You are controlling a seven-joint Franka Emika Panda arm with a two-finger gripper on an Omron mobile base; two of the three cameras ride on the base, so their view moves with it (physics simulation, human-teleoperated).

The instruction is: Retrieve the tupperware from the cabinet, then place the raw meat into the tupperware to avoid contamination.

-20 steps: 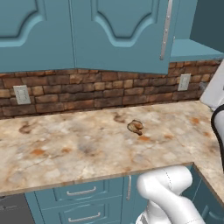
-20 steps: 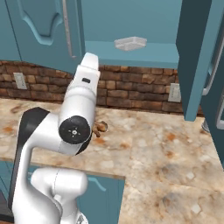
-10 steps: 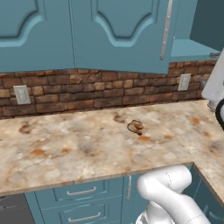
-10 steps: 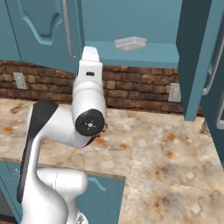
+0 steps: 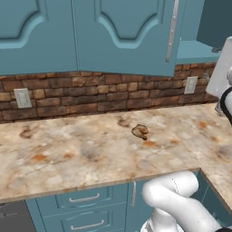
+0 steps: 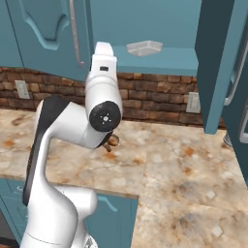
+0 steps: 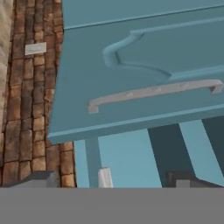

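Item: the tupperware (image 6: 144,47), a shallow translucent whitish container, resting on the shelf of the open cabinet (image 6: 160,63), around the middle of the shelf's visible part and well apart from the counter below. We judge it light, stiff-walled and somewhat slick, likely to skid if nudged on the smooth shelf; we would take it across a short side, pinching one wall at the rim, since the whole body may be too broad for the jaws. Companion item: the raw meat (image 5: 140,131), a small curled brown lump on the marble counter (image 5: 81,154) near the brick backsplash (image 5: 90,95), soft and irregular by our judgement. Gripper (image 7: 111,178): fingertips spread wide, holding nothing, facing the open cabinet door (image 7: 144,87) with its silver handle (image 7: 153,92) and the shelf interior beneath it. Change noted against the earlier frames: the arm has swung upward and rightward, its forearm now reaching up to the shelf edge; tupperware and meat have not moved.
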